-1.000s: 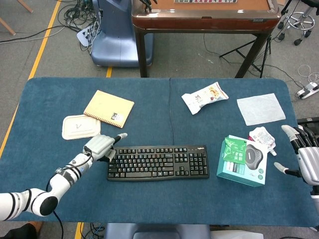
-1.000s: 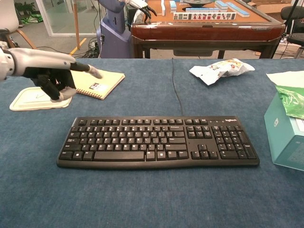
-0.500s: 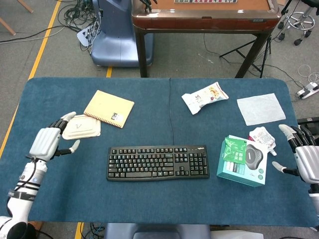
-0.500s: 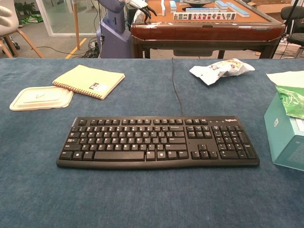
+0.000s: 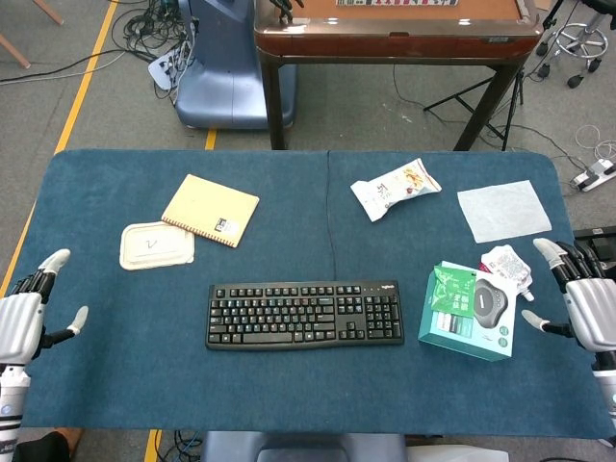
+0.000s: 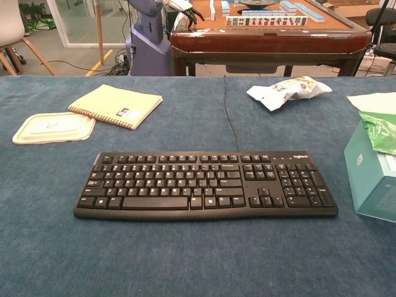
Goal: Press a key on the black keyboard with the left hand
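Black keyboard (image 5: 305, 314), front-centre of the blue surface (image 5: 289, 202), untouched; left robot hand (image 5: 21, 322) off the left edge, fingers spread, empty; right robot hand (image 5: 589, 310) at the right edge, apparently spread wide and empty, partly cropped.

a small pale brand mark, seemingly "logitech", is showing at the upper right corner of the black keyboard (image 6: 206, 185); key legends and other labels are staying too small to read.

Keyboard (image 5: 304, 314) between notebook (image 5: 210, 210) and box (image 5: 470, 313).
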`<control>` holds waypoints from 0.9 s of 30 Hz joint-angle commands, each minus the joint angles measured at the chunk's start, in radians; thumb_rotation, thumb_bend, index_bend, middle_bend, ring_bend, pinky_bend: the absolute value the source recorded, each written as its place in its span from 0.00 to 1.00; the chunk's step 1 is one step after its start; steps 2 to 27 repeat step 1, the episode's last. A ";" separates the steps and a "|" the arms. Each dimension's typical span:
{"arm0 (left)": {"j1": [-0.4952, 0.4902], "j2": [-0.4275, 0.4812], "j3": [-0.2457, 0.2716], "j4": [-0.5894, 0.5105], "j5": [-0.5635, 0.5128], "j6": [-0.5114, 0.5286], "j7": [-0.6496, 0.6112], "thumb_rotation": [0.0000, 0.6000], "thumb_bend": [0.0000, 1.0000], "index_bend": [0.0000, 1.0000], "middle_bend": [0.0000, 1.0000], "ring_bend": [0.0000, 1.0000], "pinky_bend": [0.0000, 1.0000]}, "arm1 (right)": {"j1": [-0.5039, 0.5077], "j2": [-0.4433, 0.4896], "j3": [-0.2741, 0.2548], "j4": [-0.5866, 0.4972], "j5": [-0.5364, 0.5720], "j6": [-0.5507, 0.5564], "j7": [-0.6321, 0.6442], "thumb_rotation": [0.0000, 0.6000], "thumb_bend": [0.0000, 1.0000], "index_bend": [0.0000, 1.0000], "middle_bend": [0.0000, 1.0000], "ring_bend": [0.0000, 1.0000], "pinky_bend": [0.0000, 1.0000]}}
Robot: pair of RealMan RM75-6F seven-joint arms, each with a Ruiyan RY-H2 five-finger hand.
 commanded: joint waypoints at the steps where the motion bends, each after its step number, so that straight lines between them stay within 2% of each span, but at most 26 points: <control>1: 0.028 -0.001 0.000 -0.004 0.017 0.011 0.012 0.92 0.31 0.07 0.10 0.18 0.18 | 0.001 -0.001 -0.001 0.000 0.000 -0.002 -0.002 1.00 0.11 0.05 0.13 0.08 0.07; 27: 0.028 -0.001 0.000 -0.004 0.017 0.011 0.012 0.92 0.31 0.07 0.10 0.18 0.18 | 0.001 -0.001 -0.001 0.000 0.000 -0.002 -0.002 1.00 0.11 0.05 0.13 0.08 0.07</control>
